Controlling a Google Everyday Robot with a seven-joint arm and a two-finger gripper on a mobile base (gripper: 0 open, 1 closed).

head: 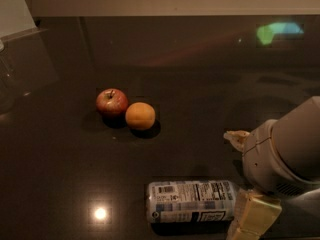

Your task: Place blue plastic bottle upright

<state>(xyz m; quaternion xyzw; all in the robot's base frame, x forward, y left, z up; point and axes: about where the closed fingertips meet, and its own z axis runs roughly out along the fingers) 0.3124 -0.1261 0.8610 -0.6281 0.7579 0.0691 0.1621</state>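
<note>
The blue plastic bottle (190,201) lies on its side on the dark table, near the front edge. Its label faces up and its cap end points right, hidden behind my gripper. My gripper (232,184) comes in from the right and is open. One cream fingertip (235,136) sits beyond the bottle. The other finger (252,215) sits in front of it, at the bottle's right end. The fingers straddle the cap end without closing on it.
A red apple (111,101) and an orange (140,115) sit side by side left of the table's centre. A bright light reflection (100,213) shows on the table surface left of the bottle. A pale board (15,11) stands at the back left corner.
</note>
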